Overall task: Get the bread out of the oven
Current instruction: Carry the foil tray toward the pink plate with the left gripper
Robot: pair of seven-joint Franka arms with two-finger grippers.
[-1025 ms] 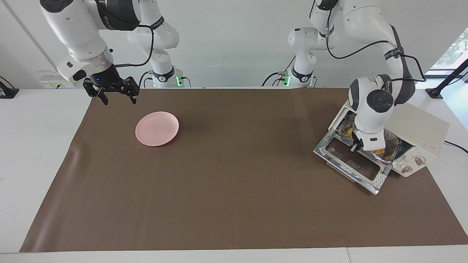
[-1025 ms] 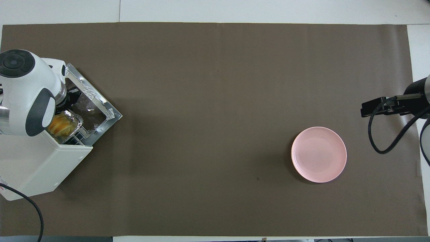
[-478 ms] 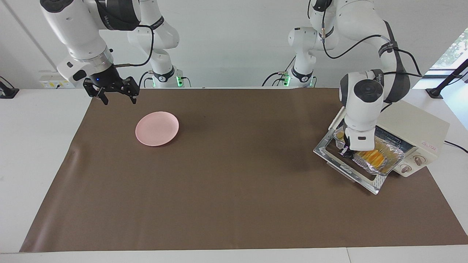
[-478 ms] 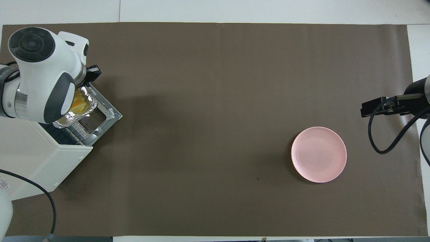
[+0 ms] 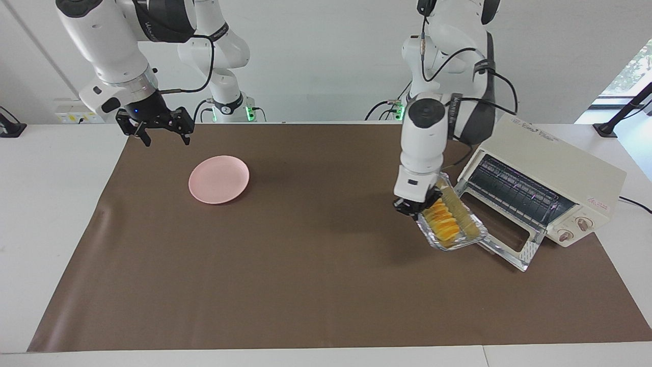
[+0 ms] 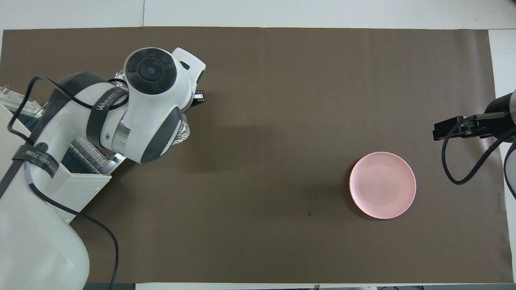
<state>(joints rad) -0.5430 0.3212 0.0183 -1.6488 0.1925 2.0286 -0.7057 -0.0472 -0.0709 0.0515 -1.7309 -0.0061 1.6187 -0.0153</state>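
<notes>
The bread (image 5: 442, 222), a golden ridged loaf, lies in a crinkled silver foil tray (image 5: 468, 220). My left gripper (image 5: 416, 206) is shut on the tray's rim and holds it tilted in the air over the mat, beside the oven's open drop-down door (image 5: 509, 245). The cream-white oven (image 5: 565, 163) stands at the left arm's end of the table with its wire rack (image 5: 514, 191) bare. In the overhead view my left arm covers the bread; only a bit of foil (image 6: 184, 131) shows. My right gripper (image 5: 162, 133) is open and waits in the air.
A pink plate (image 5: 219, 179) sits on the brown mat (image 5: 305, 265) toward the right arm's end; it also shows in the overhead view (image 6: 382, 185). The oven's cable (image 5: 634, 203) runs off the table's end.
My left gripper has drawn the foil tray with the bread out of the oven, lifted it and carried it off the door toward the table's middle. The right arm has not moved.
</notes>
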